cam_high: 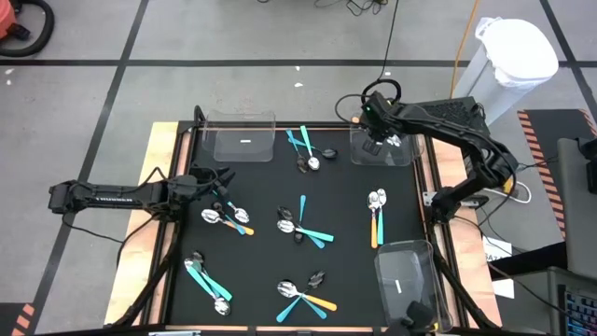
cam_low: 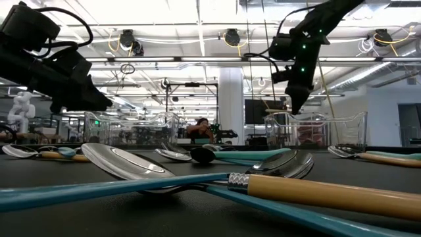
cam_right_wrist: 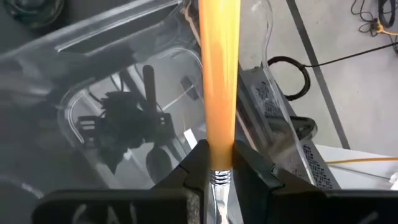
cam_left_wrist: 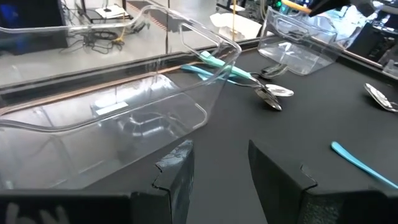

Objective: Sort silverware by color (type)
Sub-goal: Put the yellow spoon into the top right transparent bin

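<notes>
Orange-handled spoon point(cam_right_wrist: 219, 99) between right fingers point(cam_right_wrist: 258, 171)

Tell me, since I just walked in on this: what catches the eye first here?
The right gripper is clamped on an orange-handled utensil above the clear bin at the mat's far right corner. The left gripper hangs open beside the far-left bin, with teal- and orange-handled spoons scattered across the black mat.

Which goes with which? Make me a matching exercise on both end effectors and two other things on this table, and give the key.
1. left end effector
2. right end effector
3. back-left clear bin
4. orange-handled utensil

A. no silverware inside
B. gripped above the back-right bin
C. open, holding nothing
D. shut on a handle

Pairs: 1-C, 2-D, 3-A, 4-B
</notes>
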